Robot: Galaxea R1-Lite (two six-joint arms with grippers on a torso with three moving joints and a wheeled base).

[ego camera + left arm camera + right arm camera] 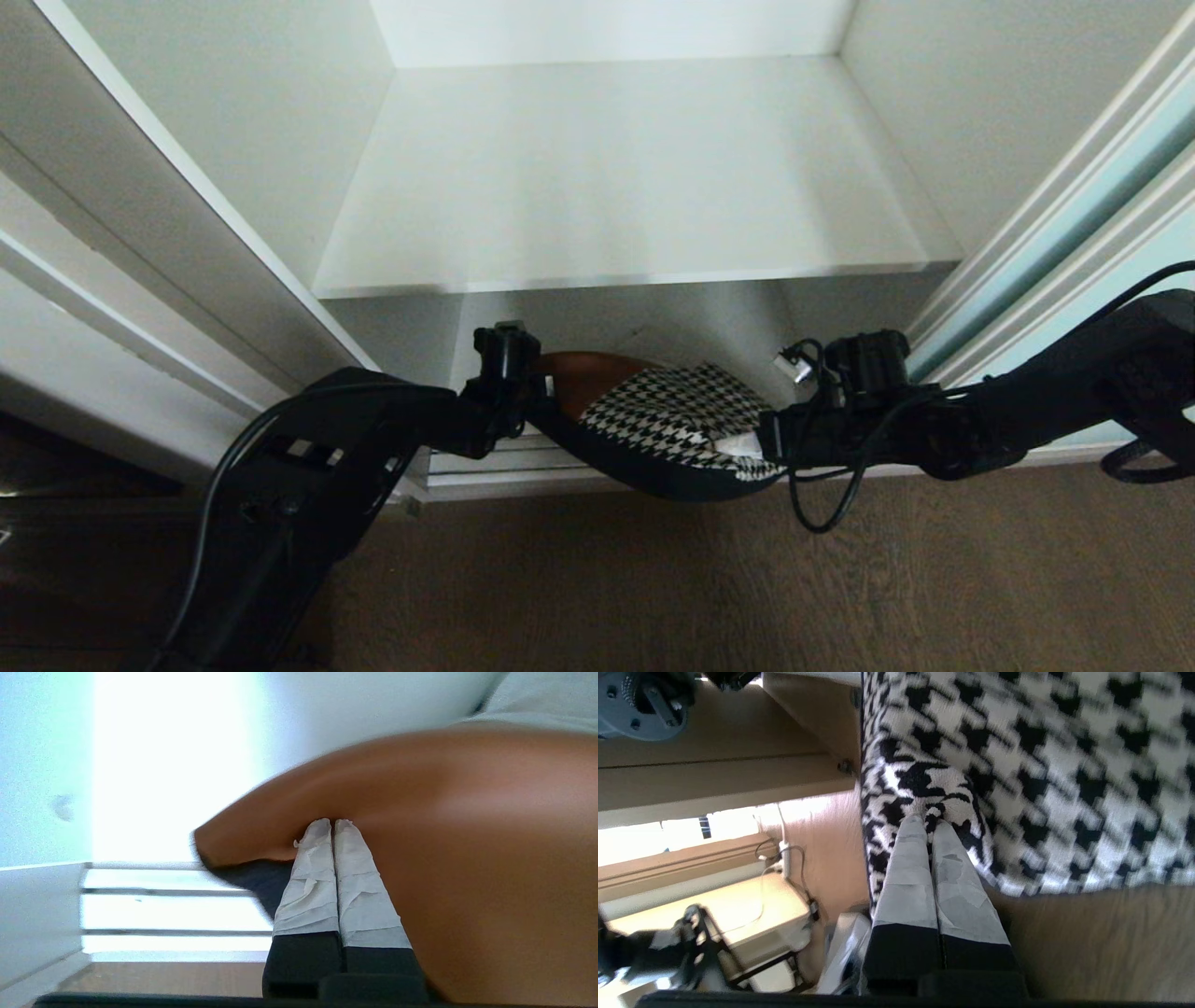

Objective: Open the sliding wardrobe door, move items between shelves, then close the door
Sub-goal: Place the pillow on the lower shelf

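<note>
The item, a square cushion [672, 415] with a houndstooth front, a tan patch and a black back, hangs between my two grippers in front of the wardrobe's lower opening. It sags below the front edge of the white shelf [635, 187]. My left gripper [540, 411] is shut on the tan corner. In the left wrist view the gripper [332, 823] pinches the cushion [467, 835] at its edge. My right gripper [761, 448] is shut on the houndstooth side, and the right wrist view shows this gripper [930, 820] pinching a fold of the cushion [1064, 765]. The sliding wardrobe door [1120, 177] of aqua glass stands slid aside at the right.
A white side panel [140, 243] borders the opening on the left. The door's floor track [485, 467] runs under the cushion. Brown wood floor [653, 597] lies in front. The compartment below the shelf shows white walls behind the cushion.
</note>
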